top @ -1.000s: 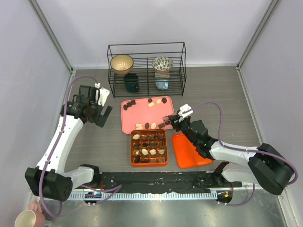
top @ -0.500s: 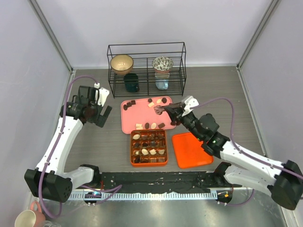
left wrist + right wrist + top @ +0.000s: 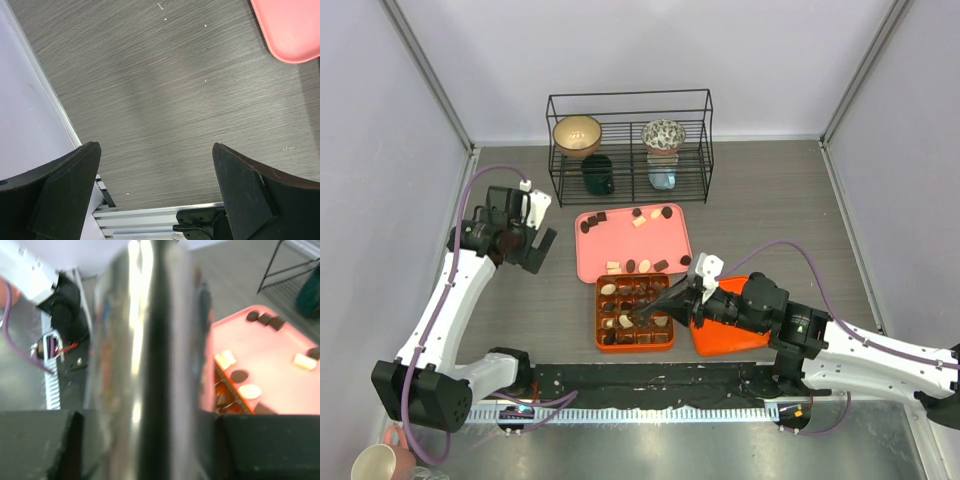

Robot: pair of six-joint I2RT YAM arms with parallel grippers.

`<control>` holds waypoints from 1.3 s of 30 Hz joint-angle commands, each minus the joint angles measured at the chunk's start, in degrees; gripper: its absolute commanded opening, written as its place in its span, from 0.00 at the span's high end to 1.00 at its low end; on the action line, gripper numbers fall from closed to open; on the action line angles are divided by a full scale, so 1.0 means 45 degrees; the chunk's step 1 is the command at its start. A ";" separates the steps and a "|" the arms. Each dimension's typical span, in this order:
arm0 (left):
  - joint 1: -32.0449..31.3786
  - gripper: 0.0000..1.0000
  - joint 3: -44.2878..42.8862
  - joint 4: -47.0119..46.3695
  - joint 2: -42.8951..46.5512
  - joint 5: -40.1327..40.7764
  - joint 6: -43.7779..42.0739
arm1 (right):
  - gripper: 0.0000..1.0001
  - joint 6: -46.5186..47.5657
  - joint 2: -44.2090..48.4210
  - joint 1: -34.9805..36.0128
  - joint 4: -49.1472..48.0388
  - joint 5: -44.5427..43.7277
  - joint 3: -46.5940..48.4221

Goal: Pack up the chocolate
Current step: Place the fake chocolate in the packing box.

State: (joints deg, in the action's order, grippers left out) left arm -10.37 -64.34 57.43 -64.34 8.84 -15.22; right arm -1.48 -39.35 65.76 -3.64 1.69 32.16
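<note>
Packed so far: I see chocolate (image 3: 625, 321) in most cells of the orange gridded box (image 3: 597, 315), a mix of dark, tan and cream. A few cells read dark, and I cannot tell whether they are empty.
Left to pack: about ten pieces lie on the pink tray (image 3: 610, 240) just behind the box. One row runs along the tray edge nearest the box, and the rest sit along the edge away from it.
Right hand (image 3: 693, 297): closed on a shiny metal tool, tongs (image 3: 665, 306) by my reading. The tip hangs over the box's middle cells, and I cannot tell whether it carries a piece.
Left hand (image 3: 533, 248): wide open and holding nothing, over bare tabletop (image 3: 165, 100) well to the left of the box and behind it.
Lid: a flat orange lid (image 3: 720, 325) lies just right of the box, not fitted.
My judgement: past halfway. The step in hand looks like a placement into the box, with more trips to the tray after it.
</note>
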 commanded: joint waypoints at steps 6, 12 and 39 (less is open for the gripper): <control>0.0039 0.00 -0.0156 -0.0242 0.0097 -0.0031 0.0141 | 0.79 -0.0571 0.0210 0.0544 0.0497 0.0249 -0.0330; 0.0039 0.00 -0.0312 -0.0126 0.0059 -0.0012 0.0102 | 0.70 -0.0668 -0.0161 0.0563 -0.0596 -0.0005 -0.0798; 0.0039 0.00 -0.0254 -0.0223 0.0195 -0.0129 0.0063 | 0.73 0.1536 -0.0200 0.0602 -0.2956 -0.4063 -0.0292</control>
State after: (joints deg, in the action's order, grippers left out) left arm -10.37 -64.34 57.47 -64.34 8.84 -15.20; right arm 0.03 -41.39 68.14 -7.84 -7.09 27.20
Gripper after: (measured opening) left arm 0.996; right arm 0.314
